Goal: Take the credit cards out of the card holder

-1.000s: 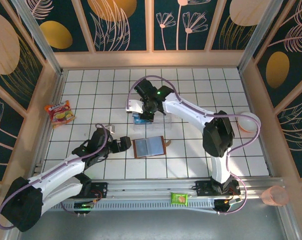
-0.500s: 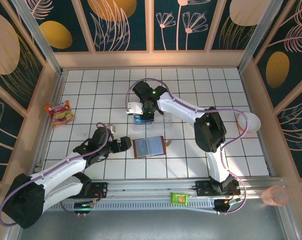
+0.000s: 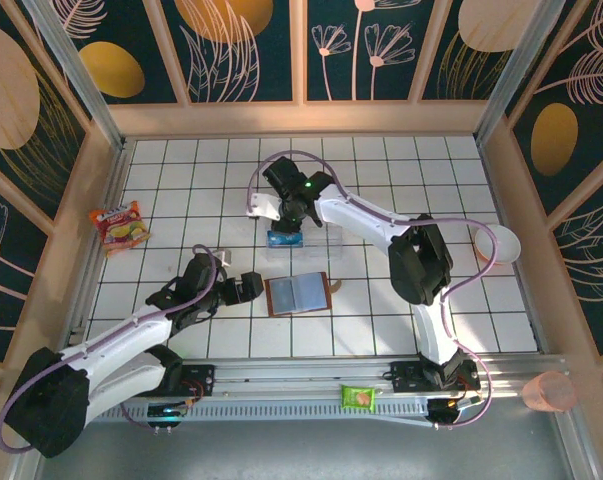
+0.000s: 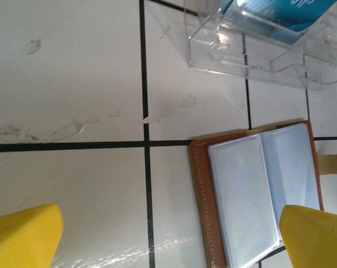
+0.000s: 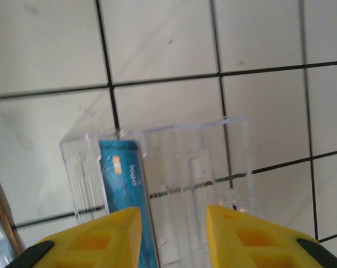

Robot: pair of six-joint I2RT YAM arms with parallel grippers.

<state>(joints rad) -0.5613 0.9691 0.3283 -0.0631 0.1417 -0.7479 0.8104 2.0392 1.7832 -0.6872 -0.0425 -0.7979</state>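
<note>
While my right gripper hangs, jaws parted and empty, over the clear box holding a blue credit card, and my left gripper stands spread wide beside the open card holder, I judge this drop-off done; next, check the sleeves for more cards.

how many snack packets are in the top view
2. The red-orange packet lies on the table near its left edge; the green packet sits on the metal rail at the near edge. Others may be hidden from this camera.
</note>
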